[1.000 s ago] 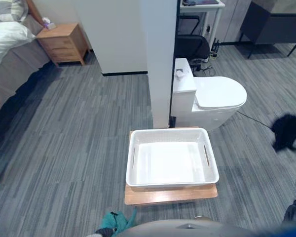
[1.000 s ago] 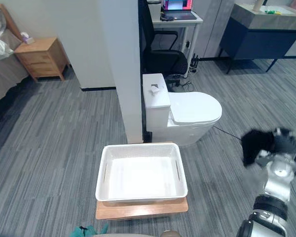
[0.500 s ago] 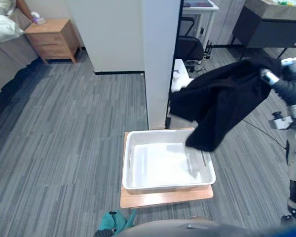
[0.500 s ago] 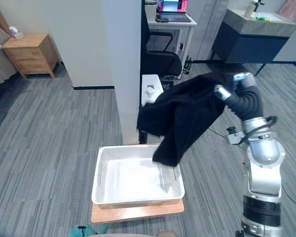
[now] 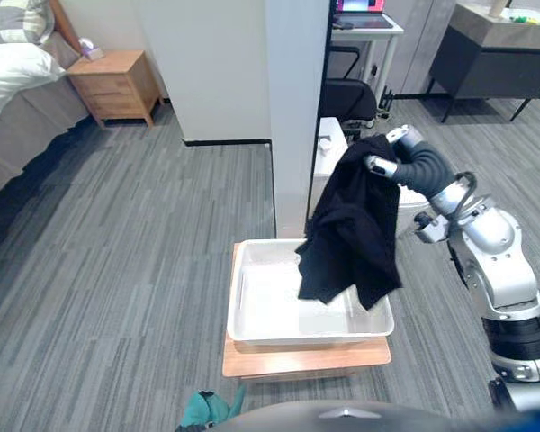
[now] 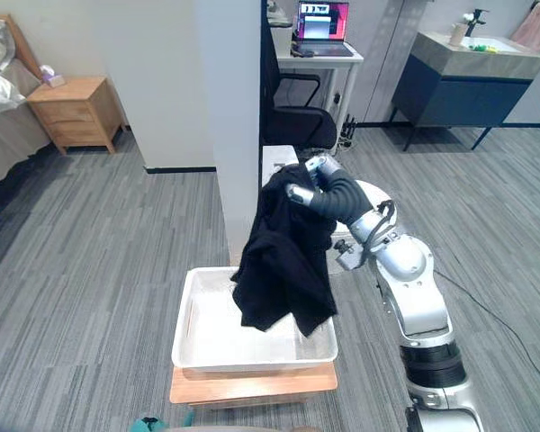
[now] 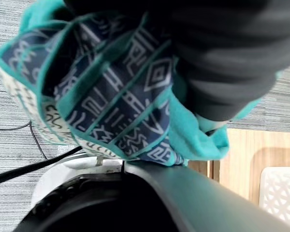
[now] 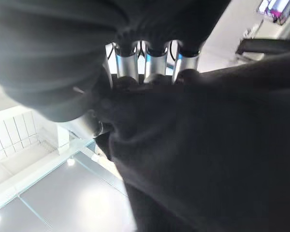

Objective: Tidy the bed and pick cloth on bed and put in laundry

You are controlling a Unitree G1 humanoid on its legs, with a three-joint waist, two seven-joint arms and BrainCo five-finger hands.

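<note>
Grey carpet floor (image 5: 117, 252), black cloth (image 5: 351, 234) pinched in R hand (image 5: 376, 165), hanging below it over white basket (image 5: 238, 301)

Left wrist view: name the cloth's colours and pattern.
Cloth: teal with navy bands of pale geometric marks; left wrist view shows it best.

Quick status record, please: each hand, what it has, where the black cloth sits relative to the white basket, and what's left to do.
right hand: shut on black cloth, raised above the basket's far side
black cloth: hangs from that hand, lower end over the white basket; contact with basket floor unclear
white basket: on wooden board on the carpet
left hand: low by the body, teal patterned cloth bunched against it; grip unreadable
likely next: lower and release black cloth
</note>
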